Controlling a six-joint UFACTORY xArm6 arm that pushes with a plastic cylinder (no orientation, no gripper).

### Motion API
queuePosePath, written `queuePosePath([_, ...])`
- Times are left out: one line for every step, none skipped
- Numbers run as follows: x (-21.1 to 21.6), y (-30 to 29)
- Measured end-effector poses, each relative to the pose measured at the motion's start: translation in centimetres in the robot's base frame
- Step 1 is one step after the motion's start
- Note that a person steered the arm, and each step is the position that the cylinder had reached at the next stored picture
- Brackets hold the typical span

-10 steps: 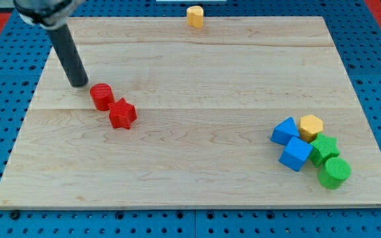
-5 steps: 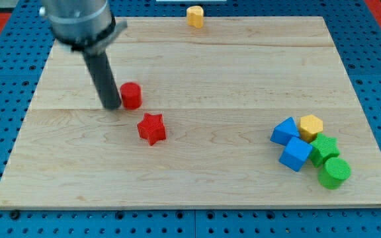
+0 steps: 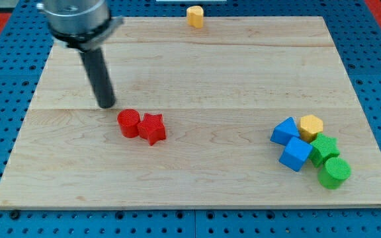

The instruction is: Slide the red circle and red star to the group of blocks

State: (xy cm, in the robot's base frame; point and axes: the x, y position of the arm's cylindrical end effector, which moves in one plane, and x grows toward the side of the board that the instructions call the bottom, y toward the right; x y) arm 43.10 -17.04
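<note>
tip [image 3: 106,104] just above-left of touching red circle [image 3: 129,123], red star [image 3: 152,128].

red circle [image 3: 129,123] lies flat left of board centre, touching the red star [image 3: 152,128] on its right. group of blocks [image 3: 311,151] sits clustered well apart, near the view's lower right.

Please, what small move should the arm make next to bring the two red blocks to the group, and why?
Probably a short slide of my tip down and slightly left, to get behind the red circle. The tip stands up-left of the circle, apart from it. The circle touches the red star on its right, and the group by the blue cube lies far right, so a rightward push from there should move both.
</note>
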Motion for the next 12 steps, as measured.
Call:
queuePosePath([0.9,-1.4])
queuePosePath([5.4,4.3])
queuePosePath([7.4,9.8])
queuePosePath([7.9,15.4])
queuePosePath([8.1,21.5])
queuePosePath([10.0,25.2])
queuePosePath([10.1,13.9])
queuePosePath([5.6,1.0])
queuePosePath([1.9,4.5])
queuePosePath([5.1,15.6])
queuePosePath([9.6,22.2])
queuePosePath([9.7,17.8])
